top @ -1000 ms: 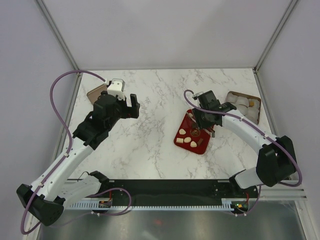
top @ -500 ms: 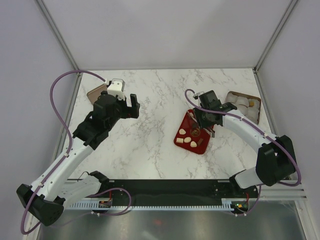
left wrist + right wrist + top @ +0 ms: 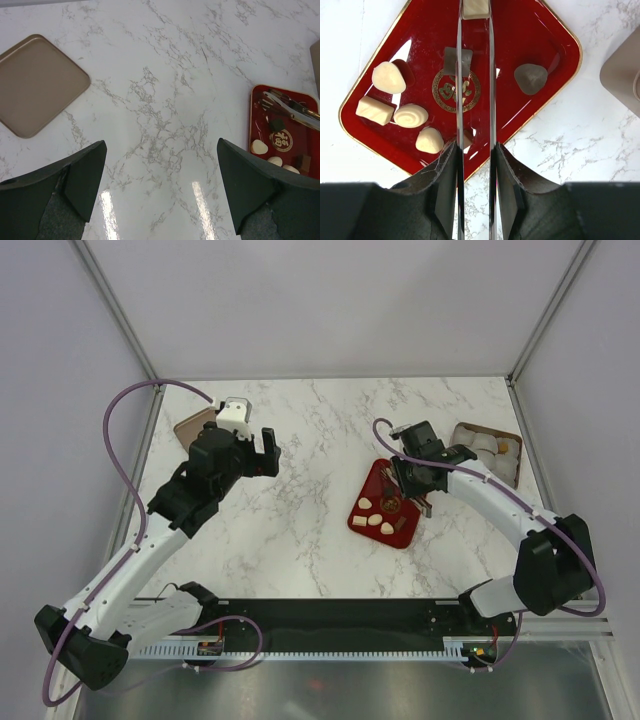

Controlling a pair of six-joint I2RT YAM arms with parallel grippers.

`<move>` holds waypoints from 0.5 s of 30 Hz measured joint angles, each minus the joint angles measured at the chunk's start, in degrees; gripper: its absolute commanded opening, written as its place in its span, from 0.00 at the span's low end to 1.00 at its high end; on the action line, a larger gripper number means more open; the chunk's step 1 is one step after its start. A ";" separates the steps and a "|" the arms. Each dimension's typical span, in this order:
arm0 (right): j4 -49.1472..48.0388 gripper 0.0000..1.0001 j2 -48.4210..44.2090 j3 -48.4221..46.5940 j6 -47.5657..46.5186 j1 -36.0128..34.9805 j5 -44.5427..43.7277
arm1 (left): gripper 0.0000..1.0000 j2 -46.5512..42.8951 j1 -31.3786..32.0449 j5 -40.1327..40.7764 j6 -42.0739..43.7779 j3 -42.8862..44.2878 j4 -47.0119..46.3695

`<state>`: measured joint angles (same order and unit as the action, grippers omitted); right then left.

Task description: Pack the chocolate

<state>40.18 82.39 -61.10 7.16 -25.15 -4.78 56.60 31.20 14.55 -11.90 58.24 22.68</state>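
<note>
My right pincer has its two thin metal blades drawn narrow, pinching a cream rectangular chocolate at their tips. It sits over one corner of the red square tray with a gold rim; I cannot tell whether the piece touches the tray. More sweets lie in that tray: a cream heart-like piece, a cream block just beside a cream swirled round, a second cream heart, a dark rounded piece off on its own, and a dark square piece near the gold emblem, partly behind my blades. The corner of a taupe tray shows just beside the red one. My left pincer is spread wide and holds nothing. It hangs above the white marble table, well apart from the red tray, with a flat tan square tray off to its other side.
</note>
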 measured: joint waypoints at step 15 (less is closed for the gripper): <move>6.10 0.33 -4.42 -5.66 2.62 0.20 1.09 | 1.00 0.26 0.00 0.00 0.00 0.00 0.00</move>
<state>46.28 77.97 -66.76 9.78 -24.95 -3.68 56.86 31.20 14.55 -11.90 58.24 22.68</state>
